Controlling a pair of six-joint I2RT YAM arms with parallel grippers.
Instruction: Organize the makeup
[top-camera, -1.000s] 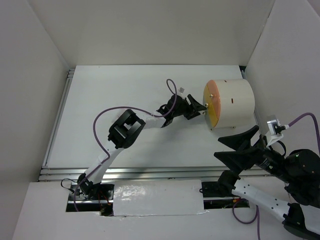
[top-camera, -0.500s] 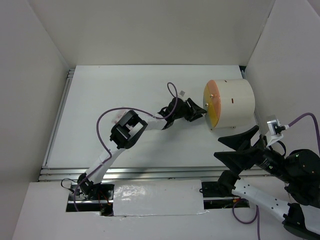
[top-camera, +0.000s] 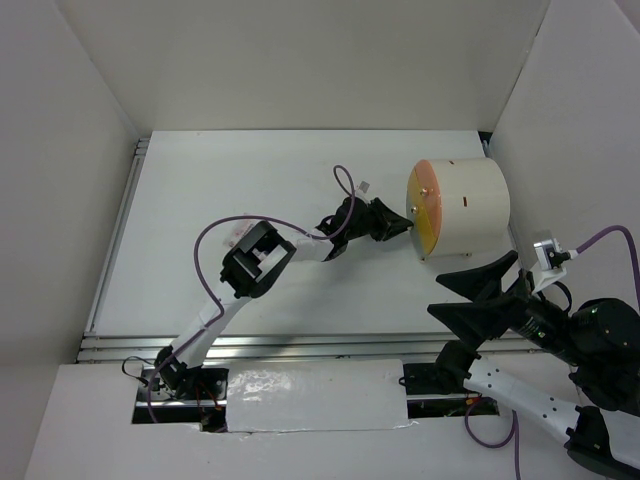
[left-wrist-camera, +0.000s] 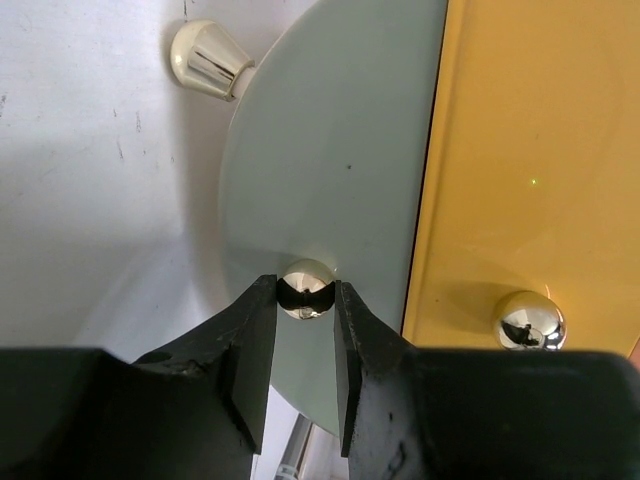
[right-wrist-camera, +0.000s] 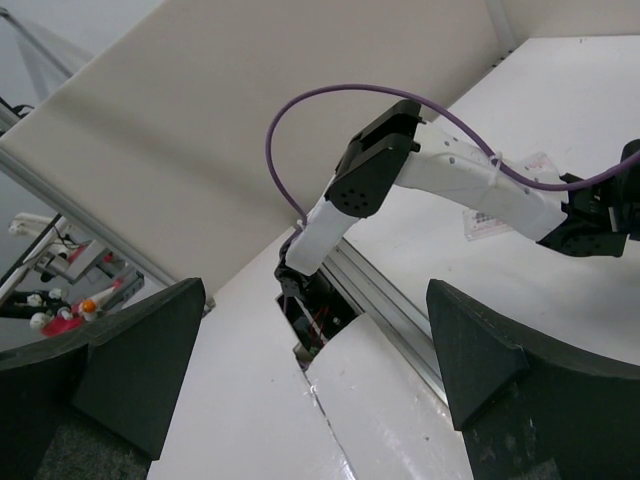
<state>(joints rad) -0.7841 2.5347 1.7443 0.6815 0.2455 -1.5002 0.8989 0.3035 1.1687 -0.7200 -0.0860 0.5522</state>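
The white cylinder (top-camera: 465, 205) lies on its side at the back right, with its round orange front (top-camera: 422, 208) facing left. My left gripper (top-camera: 408, 224) is at that front. In the left wrist view its jaws (left-wrist-camera: 305, 290) press both sides of a shiny round knob (left-wrist-camera: 307, 288) on a pale drawer front (left-wrist-camera: 330, 150). Beside it is the orange drawer front (left-wrist-camera: 540, 150) with its own knob (left-wrist-camera: 529, 320). Of the makeup, only a white pink-printed packet (top-camera: 238, 232) (right-wrist-camera: 485, 222) shows, partly under the left arm. My right gripper (top-camera: 480, 297) (right-wrist-camera: 315, 290) stands wide open and empty.
A cream foot (left-wrist-camera: 205, 60) of the cylinder points out to the left of the pale front. White walls close the table (top-camera: 250, 170) in on the left, back and right. The left arm's purple cable (top-camera: 345, 180) loops above its wrist.
The left gripper's jaws have narrowed onto the knob at the cylinder's front, and the left elbow has shifted slightly. The right arm has not moved.
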